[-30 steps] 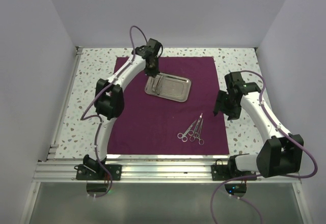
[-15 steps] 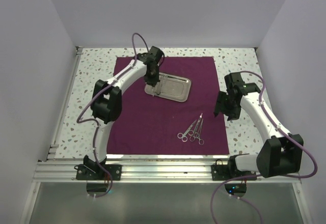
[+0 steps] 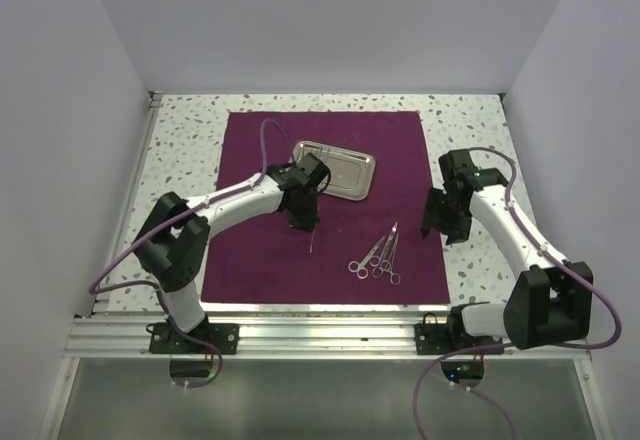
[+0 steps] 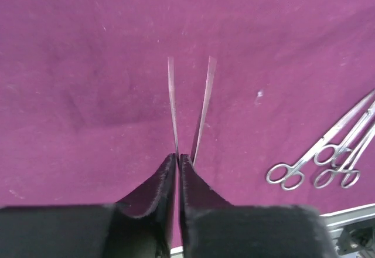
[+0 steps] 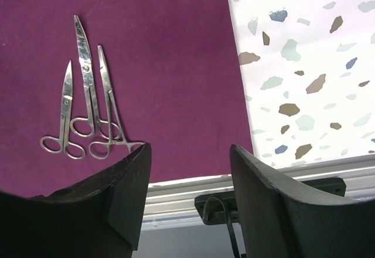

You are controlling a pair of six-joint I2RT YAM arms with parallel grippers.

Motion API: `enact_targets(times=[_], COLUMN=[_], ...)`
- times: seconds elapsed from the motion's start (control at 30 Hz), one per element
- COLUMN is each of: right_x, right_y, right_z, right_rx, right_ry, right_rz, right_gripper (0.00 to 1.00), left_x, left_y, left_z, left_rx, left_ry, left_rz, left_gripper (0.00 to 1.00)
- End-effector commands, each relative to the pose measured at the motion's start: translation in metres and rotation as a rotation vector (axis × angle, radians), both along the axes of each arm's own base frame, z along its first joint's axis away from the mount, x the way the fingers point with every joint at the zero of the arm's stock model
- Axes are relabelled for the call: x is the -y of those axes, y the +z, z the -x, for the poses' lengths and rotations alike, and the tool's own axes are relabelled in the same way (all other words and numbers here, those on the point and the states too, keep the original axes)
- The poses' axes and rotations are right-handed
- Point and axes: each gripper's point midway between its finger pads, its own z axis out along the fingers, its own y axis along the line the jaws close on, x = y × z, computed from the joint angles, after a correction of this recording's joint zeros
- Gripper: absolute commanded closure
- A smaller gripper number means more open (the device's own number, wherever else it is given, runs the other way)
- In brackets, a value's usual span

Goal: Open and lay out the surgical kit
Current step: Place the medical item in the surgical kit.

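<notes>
Left wrist shows tweezers (image 4: 201, 117) pointing straight beyond fingers (image 4: 149, 192).

Thin steel tweezers (image 3: 310, 244) are being held by left gripper (image 3: 305, 228) over dark purple cloth wrap (image 3: 265, 265), near shiny rectangular steel tray (image 3: 350, 166).

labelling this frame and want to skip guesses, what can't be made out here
held end of the tweezers: hidden inside the shut left gripper, left wrist view
whether they touch the cloth: seen only from above, both views
tips of the forceps: cut off by the left wrist view's right edge
near-left corner of the tray: behind the left arm, top view
</notes>
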Motion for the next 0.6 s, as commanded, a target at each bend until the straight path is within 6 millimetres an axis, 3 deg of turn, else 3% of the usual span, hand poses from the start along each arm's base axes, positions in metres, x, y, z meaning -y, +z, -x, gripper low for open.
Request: enact_targets(times=[0.0,0.13,0.23,0.37,0.4,0.43,0.5,0.57], right_x=[0.002,0.001,0.003,0.004,0.004,0.004,0.005,0.007], right_y=[0.001,0.003,0.005,0.005,0.005,0.005,0.006,0.006], right_z=[-0.003,-0.004,-0.003,0.001,0.002,0.003,0.003,0.002], right_rx=[0.015,0.024,0.036,0.043,0.043,0.043,0.048,0.056], right_ry=[0.021,0.011,0.004,-0.003,-0.004,-0.004,-0.006,-0.005], right_rz=[0.008,0.002,0.012,0.011,0.011,0.01,0.016,0.024], right_gripper=[0.4,0.4,0.4,0.4,0.39,0.4,0.39,0.39], left_x=[0.024,0.033,0.039,0.044,0.045,0.045,0.043,0.041], left_y=[0.002,0.002,0.014,0.039,0.055,0.048,0.056,0.039], left_z=[-0.007,-0.008,-0.015,-0.037,-0.048,-0.052,-0.055,-0.046], left_rx=[0.035,0.015,0.024,0.082,0.1,0.081,0.053,-0.019], left_ry=[0.038,0.03,0.014,-0.004,0.003,-0.004,-0.018,-0.05], left_rz=[0.094,0.102,0.102,0.071,0.066,0.043,0.005,-0.039], left_gripper=[0.86,0.5,0.41,0.36,0.36,0.36,0.39,0.48])
